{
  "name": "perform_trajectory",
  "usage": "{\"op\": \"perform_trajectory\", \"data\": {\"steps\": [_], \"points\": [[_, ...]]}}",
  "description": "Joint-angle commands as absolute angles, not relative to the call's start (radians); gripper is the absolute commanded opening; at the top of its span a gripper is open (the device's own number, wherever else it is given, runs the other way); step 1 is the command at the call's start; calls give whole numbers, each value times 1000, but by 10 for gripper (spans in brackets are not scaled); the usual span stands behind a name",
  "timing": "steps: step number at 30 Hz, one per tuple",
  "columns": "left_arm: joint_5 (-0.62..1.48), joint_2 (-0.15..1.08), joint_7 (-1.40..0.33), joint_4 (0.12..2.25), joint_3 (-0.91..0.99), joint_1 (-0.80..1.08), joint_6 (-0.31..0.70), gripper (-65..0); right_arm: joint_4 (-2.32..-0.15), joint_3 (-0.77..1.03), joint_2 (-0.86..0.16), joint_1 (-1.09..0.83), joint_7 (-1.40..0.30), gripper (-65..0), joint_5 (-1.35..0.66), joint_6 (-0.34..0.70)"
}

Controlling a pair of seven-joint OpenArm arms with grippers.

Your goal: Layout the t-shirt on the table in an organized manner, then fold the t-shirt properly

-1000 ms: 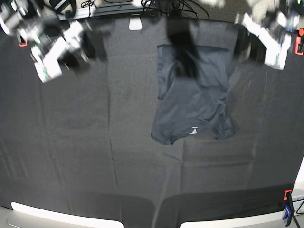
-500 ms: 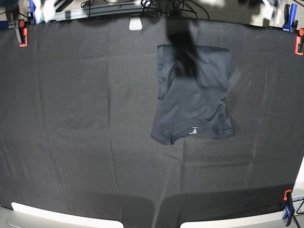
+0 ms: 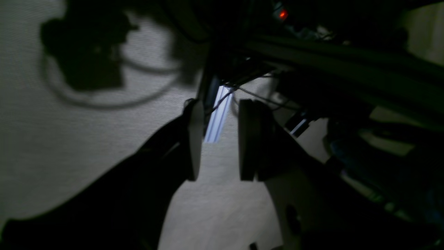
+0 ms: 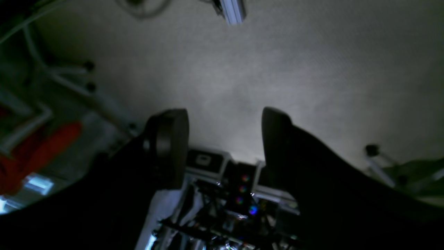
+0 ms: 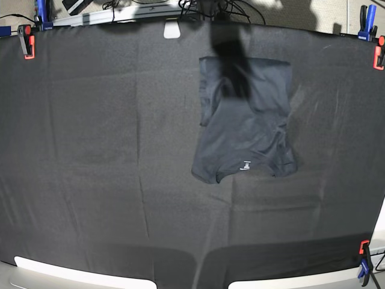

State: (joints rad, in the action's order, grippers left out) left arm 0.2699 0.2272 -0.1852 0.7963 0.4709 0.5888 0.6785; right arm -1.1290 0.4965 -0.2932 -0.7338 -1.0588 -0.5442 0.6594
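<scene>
On the table (image 5: 90, 150), base view, left to right: an orange clamp (image 5: 26, 42) with a blue one (image 5: 41, 13) beside it at the far left corner; wide bare black cloth with faint crease lines; a small white tab (image 5: 172, 29) at the far edge near centre. Right of centre lies the shirt (image 5: 246, 129), flat, partly folded. Its neck with a small white label (image 5: 245, 165) points toward the near edge; its squared end lies toward the far edge. A dark blurred shape (image 5: 231, 57) overlaps the shirt's far part; cannot tell what it is. More clamps at the far right corner (image 5: 379, 51) and the near right corner (image 5: 363, 259). Neither arm shows in this view.

Right wrist view: right hand (image 4: 223, 146) is off the table, over pale floor, fingers (image 4: 170, 146) well apart, nothing between them. Blurred electronics with small coloured lights (image 4: 242, 194) sit beyond the fingertips.

Left wrist view: left hand (image 3: 216, 139) also over pale floor, very dark picture. Its two pads (image 3: 194, 139) stand parallel with a moderate gap, gripping nothing; a pale metal bar (image 3: 218, 114) is seen through the gap, farther off. A cable's shadow (image 3: 104, 69) falls on the floor at left.
</scene>
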Motion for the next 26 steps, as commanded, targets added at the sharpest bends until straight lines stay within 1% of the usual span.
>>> {"op": "perform_trajectory", "data": {"steps": [1,3,5,8,9,10,13,16,18,20,26], "points": [[265,239,-150,765,474,587,685,-491,-1077,476,-323,-706,-1015,-325,-552,662],[241,237,-109,697,474,553,685,-491,-949,421,-348,-622,-950,-325,-551,663],[204,233,-103,650,474,523,685,-491,-839,364,-360,-538,-926,-325,-540,663],[136,219,-102,607,474,482,681,-491,-721,271,-357,-432,-836,-325,-453,662],[117,213,-102,596,474,469,671,-491,-692,235,-353,-406,-786,-325,-427,662],[102,204,-103,588,474,455,640,-491,-667,198,-348,-383,-733,-325,-397,661],[62,173,-104,561,474,414,522,-491,-616,94,-322,-327,-608,-325,-311,637],[23,140,-103,531,474,371,441,-491,-590,15,-280,-285,-563,-325,-279,552],[23,123,-103,513,474,344,432,-491,-582,-17,-250,-264,-556,-325,-279,487],[23,111,-103,497,474,318,433,-491,-580,-37,-223,-250,-539,-325,-257,445],[22,97,-81,484,474,285,403,-491,-580,-41,-177,-246,-486,-325,-209,429]]}}
